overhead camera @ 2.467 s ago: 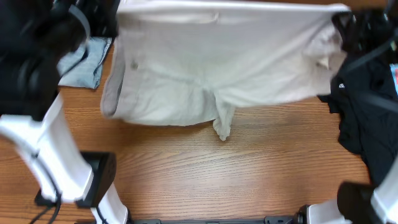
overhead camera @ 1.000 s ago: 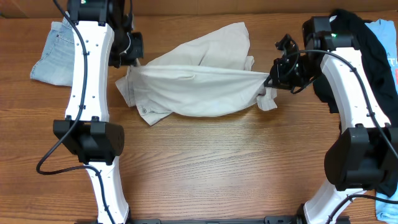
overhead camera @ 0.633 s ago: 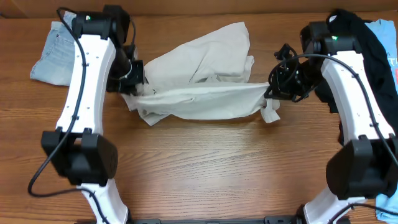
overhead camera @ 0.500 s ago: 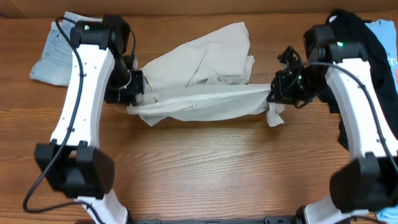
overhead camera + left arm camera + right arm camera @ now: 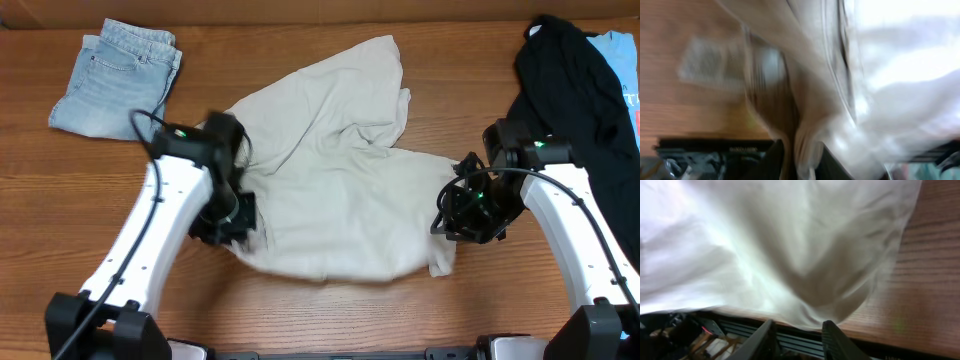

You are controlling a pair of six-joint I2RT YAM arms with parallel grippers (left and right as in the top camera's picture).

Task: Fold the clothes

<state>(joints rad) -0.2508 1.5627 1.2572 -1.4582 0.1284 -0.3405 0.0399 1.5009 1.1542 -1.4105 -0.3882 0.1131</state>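
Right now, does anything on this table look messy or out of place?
Yes: the beige shorts lie rumpled and skewed, with one part trailing off toward the far side. The black garment sits in a heap at far right. The denim piece looks tidy.

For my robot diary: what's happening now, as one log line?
clothes: spread rumpled on table | left gripper: letting go of left edge | right gripper: at right edge, opening

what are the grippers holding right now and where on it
The beige shorts: left gripper is letting go of the left edge, right gripper the right edge.
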